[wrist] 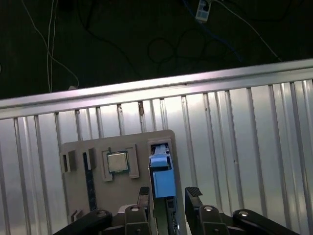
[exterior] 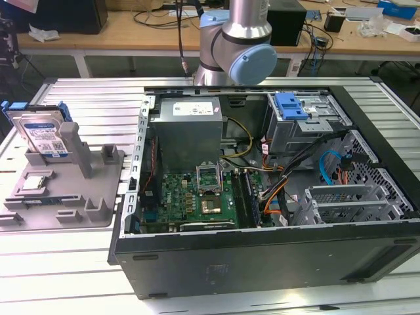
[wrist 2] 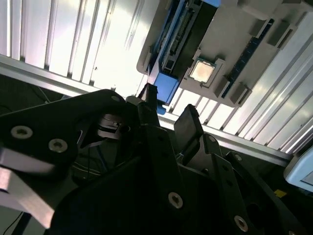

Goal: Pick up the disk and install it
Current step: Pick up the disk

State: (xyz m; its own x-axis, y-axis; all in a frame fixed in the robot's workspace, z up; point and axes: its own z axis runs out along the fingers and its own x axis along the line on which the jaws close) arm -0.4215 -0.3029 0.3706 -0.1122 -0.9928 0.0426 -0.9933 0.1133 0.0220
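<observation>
Exterior view first: we see the disk [exterior: 44,134] standing on edge in a slot of the grey holder [exterior: 65,197], its labelled silver face tilted back and its blue frame showing along the edges. It leans beside a grey upright post that belongs to the holder. A small square chip [exterior: 36,184] lies flat in a recess of the holder, just beside the disk. The holder rests on the slatted metal surface [exterior: 59,262]. The open computer case [exterior: 262,256] stands just beside the holder, on the exterior view's right of it. The robot arm [exterior: 236,39] rises behind the case, well apart from the holder.

In the first wrist view we see the tool [wrist: 168,193] with its two fingers spread apart and nothing between them. It is clear of the holder [wrist: 117,142] and touches none of it. The disk [wrist: 162,174] shows edge-on in the holder, lined up with the gap between the fingers, with the chip [wrist: 117,161] beside it.

In the second wrist view the tool [wrist 2: 168,115] again stands spread and empty, apart from the disk [wrist 2: 166,88] in the holder [wrist 2: 230,39].
</observation>
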